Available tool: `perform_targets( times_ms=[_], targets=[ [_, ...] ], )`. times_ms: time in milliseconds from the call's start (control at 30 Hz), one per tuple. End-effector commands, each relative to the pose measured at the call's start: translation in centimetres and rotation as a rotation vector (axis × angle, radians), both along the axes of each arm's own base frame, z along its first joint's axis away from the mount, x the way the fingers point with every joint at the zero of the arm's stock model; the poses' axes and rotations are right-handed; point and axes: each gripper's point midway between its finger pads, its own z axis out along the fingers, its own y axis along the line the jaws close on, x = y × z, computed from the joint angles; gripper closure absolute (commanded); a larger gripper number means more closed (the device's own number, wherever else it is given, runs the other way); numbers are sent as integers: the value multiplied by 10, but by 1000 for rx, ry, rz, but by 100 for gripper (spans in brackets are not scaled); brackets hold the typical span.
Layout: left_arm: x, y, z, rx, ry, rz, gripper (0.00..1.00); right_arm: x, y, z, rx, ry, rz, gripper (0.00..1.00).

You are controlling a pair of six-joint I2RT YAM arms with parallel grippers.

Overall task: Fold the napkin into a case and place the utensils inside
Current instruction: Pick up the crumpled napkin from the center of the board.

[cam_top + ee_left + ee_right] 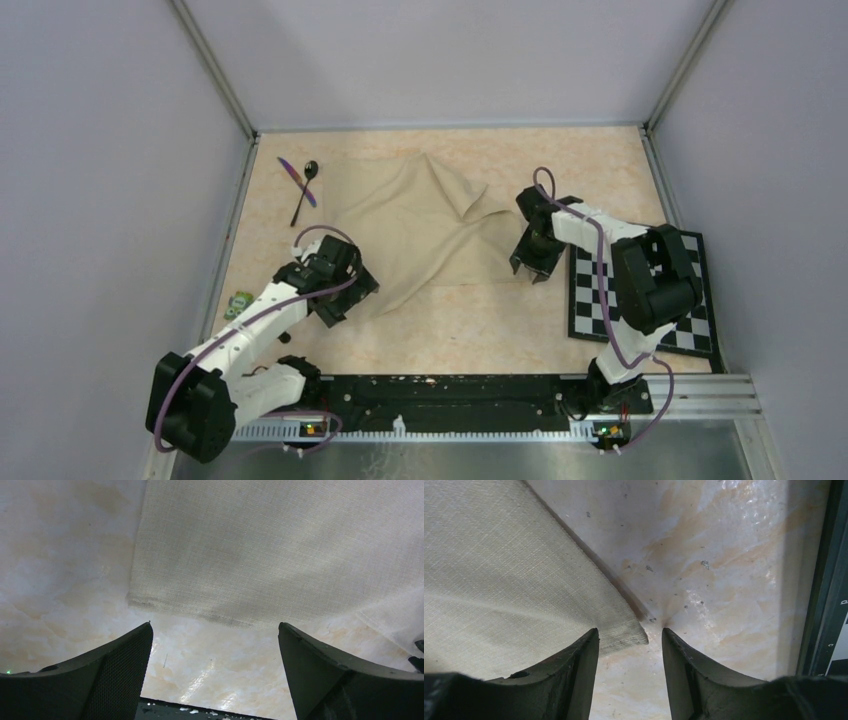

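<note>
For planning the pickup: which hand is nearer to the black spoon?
Left. The left hand is on the near side of the spoon, by the left corner of the napkin; the right hand is beyond it, at its right corner.

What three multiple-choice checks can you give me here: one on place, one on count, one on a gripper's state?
1. Where do the utensils lie relative to the napkin?
A. on it
B. left of it, at the far side of the table
C. right of it

2. How many utensils show?
A. one
B. two
C. four

3. How is the left gripper?
A. open, holding nothing
B. shut on the napkin
C. shut on a utensil

Answers:
1 B: the top view shows them crossed on bare table beside the napkin's far left corner.
2 B: a black spoon and a purple knife are all that show.
3 A: its fingers stand wide apart just short of the napkin's edge, with only table between them.
</note>
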Motion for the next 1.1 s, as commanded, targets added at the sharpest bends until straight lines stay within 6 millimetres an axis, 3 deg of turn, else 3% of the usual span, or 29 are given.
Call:
perform_targets(
  times_ms=[0, 67, 167, 367, 433, 467, 733, 1067],
  targets=[
    [-1, 6, 1, 17, 27, 86, 1, 0, 2, -3, 23, -10, -88, 52],
    [-4, 8, -1, 20, 51, 117, 1, -3, -1, -5, 7, -1, -122, 54],
    [-7, 9, -4, 24, 89, 150, 1, -3, -4, -7, -3, -1, -165, 68],
    [-8, 9, -11, 37, 124, 176, 2, 2, -5, 0, 14, -75, -205, 80],
    [-10, 12, -16, 53, 144, 193, 3, 4, -9, 6, 13, -115, -211, 97],
    [-12, 14, -20, 64, 160, 204, 4, 4, -10, 10, 13, -131, -213, 100],
    [-22, 26, -35, 159, 270, 314, 19, 9, -17, 35, 21, -258, -209, 100],
    [-24, 40, -49, 216, 253, 372, 26, -1, -11, 30, 74, -253, -171, 100]
  ],
)
